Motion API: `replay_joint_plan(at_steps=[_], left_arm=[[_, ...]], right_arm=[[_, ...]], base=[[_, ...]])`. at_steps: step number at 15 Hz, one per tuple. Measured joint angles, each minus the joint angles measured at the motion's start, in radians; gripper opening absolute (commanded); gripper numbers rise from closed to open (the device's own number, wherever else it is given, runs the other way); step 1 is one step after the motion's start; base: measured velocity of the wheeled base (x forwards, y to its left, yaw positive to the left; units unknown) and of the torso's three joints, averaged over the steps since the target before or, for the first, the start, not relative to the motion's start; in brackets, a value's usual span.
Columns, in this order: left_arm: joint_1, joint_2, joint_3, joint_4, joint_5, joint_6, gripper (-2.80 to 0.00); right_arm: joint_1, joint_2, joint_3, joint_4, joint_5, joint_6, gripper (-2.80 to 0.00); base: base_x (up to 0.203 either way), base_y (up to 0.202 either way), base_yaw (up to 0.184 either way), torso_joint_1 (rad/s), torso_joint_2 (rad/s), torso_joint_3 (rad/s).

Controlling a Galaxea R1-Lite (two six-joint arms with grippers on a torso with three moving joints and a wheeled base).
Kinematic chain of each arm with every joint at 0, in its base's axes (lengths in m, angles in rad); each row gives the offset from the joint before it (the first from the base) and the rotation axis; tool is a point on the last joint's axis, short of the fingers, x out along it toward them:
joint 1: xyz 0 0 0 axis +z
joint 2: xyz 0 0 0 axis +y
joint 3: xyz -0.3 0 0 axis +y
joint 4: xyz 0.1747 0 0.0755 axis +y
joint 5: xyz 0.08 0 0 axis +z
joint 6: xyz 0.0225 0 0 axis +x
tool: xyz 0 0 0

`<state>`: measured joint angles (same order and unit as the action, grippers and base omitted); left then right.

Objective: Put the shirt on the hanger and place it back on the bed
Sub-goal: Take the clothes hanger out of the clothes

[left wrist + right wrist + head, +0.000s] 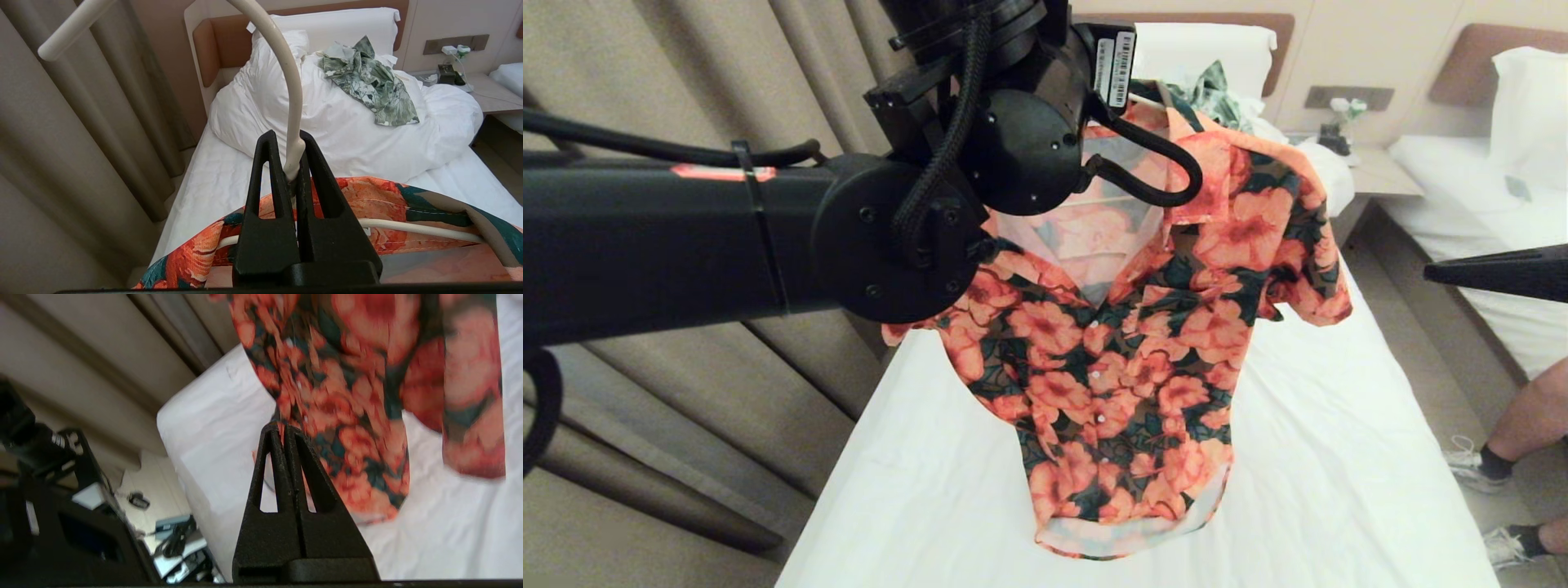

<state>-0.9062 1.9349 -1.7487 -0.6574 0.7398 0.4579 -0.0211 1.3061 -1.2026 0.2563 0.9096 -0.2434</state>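
The flowered shirt hangs buttoned on the hanger above the bed, its hem just over the white sheet. In the left wrist view my left gripper is shut on the neck of the cream hanger, just below its hook. The hanger's shoulder bar runs inside the shirt collar. My left arm hides that grip in the head view. My right gripper is at the right, apart from the shirt's sleeve. It is shut with nothing in it, and the shirt hangs beyond it.
A green-and-white leaf-print garment lies on the bunched duvet near the headboard. Curtains hang close on the left of the bed. A nightstand and a second bed are on the right, where a person's legs stand.
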Motion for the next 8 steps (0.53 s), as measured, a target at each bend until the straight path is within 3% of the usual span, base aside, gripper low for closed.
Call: replay_joint_plan(at_steps=[5,8], left_arm=[[0.001,0.000,0.000,0.005,0.000,0.000,-2.80],[0.003,0.000,0.000,0.006,-0.003,0.000,-2.80]], right_arm=[[0.190,0.049,-0.027,-0.156,-0.215,0.089,-2.80],[0.236,0.082,-0.048,-0.194,-0.261,0.087,-2.80]], base=[[0.000,0.000,0.000,0.000,0.00,0.000],[0.000,0.000,0.000,0.000,0.00,0.000]])
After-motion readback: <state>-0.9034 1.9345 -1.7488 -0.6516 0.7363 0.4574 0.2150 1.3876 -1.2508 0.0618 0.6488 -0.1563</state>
